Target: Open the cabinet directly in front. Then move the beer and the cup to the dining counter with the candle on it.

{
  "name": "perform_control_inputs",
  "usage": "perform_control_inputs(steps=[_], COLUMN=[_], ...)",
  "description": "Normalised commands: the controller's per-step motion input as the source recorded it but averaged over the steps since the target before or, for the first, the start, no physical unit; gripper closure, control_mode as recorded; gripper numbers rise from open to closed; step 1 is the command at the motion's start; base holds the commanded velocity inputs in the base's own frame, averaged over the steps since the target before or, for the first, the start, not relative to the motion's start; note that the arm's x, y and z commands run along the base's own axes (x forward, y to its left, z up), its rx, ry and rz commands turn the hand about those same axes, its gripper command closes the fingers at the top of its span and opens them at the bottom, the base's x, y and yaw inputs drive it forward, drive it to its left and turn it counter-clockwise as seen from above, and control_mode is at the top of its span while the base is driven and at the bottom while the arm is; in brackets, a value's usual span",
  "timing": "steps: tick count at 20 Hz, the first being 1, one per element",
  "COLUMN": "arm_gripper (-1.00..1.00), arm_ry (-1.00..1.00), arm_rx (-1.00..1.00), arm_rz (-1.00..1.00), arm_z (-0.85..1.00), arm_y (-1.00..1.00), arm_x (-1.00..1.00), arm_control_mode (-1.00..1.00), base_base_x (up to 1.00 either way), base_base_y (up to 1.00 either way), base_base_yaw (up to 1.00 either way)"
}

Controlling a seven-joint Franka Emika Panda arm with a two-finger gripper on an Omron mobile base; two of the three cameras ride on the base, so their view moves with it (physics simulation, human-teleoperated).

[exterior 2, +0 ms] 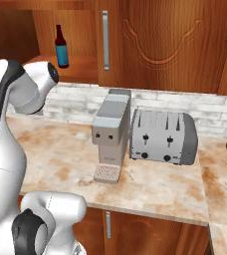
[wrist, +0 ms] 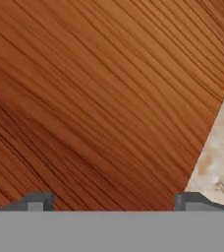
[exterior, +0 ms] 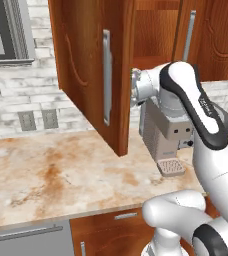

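Observation:
The reddish-brown cabinet [exterior: 86, 65] has its left door swung out over the counter, silver bar handle [exterior: 106, 75] facing me. Its right door [exterior 2: 155, 45] is closed. On the inner shelf stands the beer [exterior 2: 61, 47], a dark bottle with a blue label. My arm reaches behind the open door's edge, its wrist [exterior: 138, 89] right at that edge. My gripper [wrist: 114, 202] is open, with fingertips [wrist: 35, 202] set wide apart and nothing between them, very close to a wooden door surface [wrist: 94, 98]. The cup, the dining counter and the candle are out of view.
A grey coffee machine [exterior 2: 110, 132] and a silver toaster [exterior 2: 163, 137] stand on the marble wall countertop [exterior: 51, 175] below the cabinet. White brick backs the counter, with outlets [exterior: 38, 120] at left. Drawer fronts [exterior: 121, 225] sit under the counter.

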Motion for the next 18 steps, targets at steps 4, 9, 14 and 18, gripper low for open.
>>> perform_control_inputs(steps=[4,9,14,18], arm_gripper=[-1.0,-1.0,-1.0,-1.0], arm_ry=[-0.02,0.02,0.01,-0.05], arm_rx=[0.06,-0.01,-0.28,-0.44], arm_rz=[-0.01,0.0,0.0,-0.03], arm_z=[-0.05,0.05,0.39,0.45], arm_y=[0.58,-0.42,-1.0,-1.0], arm_x=[-0.03,-0.04,-0.39,-0.66], arm_control_mode=[-1.0,-1.0,-1.0,-1.0], base_base_x=[0.0,0.0,0.0,0.0], base_base_y=[0.0,0.0,0.0,0.0], base_base_yaw=[0.0,0.0,0.0,0.0])
